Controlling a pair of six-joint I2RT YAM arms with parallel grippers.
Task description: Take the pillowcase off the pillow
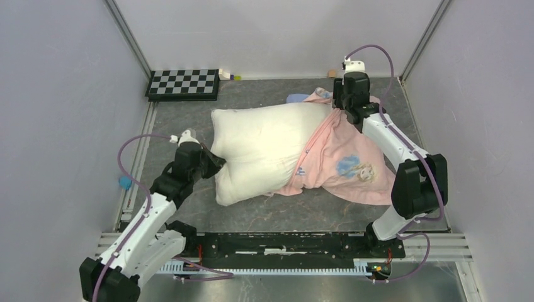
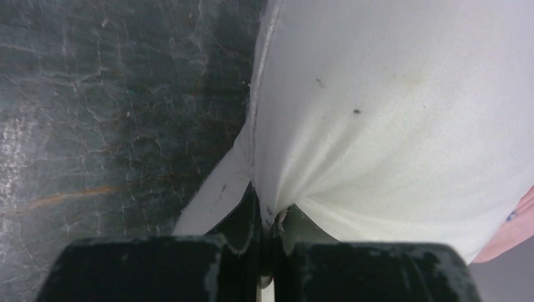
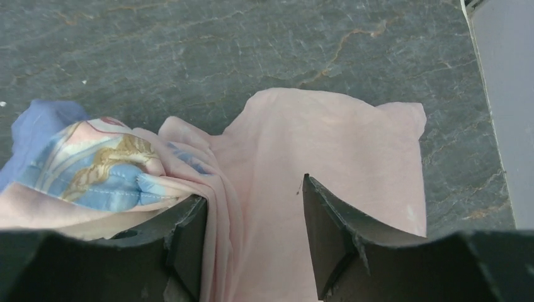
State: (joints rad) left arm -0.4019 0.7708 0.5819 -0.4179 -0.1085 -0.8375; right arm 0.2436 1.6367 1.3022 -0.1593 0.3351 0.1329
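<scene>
The cream-white pillow (image 1: pixel 264 148) lies mid-table, its left two thirds bare. The pillowcase (image 1: pixel 343 160), pale pink side out with a blue printed patch, still covers the pillow's right end and spreads to the right. My left gripper (image 1: pixel 217 165) is shut on the pillow's left edge; the left wrist view shows white fabric (image 2: pixel 378 113) pinched between the jaws (image 2: pixel 267 220). My right gripper (image 1: pixel 340 104) is open over the pillowcase's far edge; in the right wrist view pink fabric (image 3: pixel 315 145) lies between its spread fingers (image 3: pixel 255 201), with bunched blue print (image 3: pixel 88 163) to the left.
A checkerboard (image 1: pixel 184 83) lies at the far left of the dark mat (image 1: pixel 252 214). Small items (image 1: pixel 228 75) sit by the back wall. Grey enclosure walls stand on the left and right. A blue object (image 1: pixel 125 182) sits at the left rail.
</scene>
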